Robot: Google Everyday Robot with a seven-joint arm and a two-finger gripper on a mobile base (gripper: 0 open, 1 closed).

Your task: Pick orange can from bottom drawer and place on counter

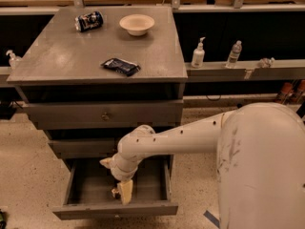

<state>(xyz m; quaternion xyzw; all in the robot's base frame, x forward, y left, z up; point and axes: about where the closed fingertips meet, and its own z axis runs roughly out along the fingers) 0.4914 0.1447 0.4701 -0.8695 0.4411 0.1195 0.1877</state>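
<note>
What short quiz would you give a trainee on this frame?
1. Fill in: on the counter, beside the dark blue can, sits a white ____.
2. True or false: the bottom drawer is shut.
3. The gripper is: A) above the counter; B) down inside the bottom drawer; C) out of view.
Key: 1 bowl; 2 false; 3 B.

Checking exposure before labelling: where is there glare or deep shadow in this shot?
Camera view: soft sheen on the left half of the counter; deep shadow in the gap beneath it; the bottom drawer is dim inside, where the end effector hangs low, hiding most of the orange can.
</note>
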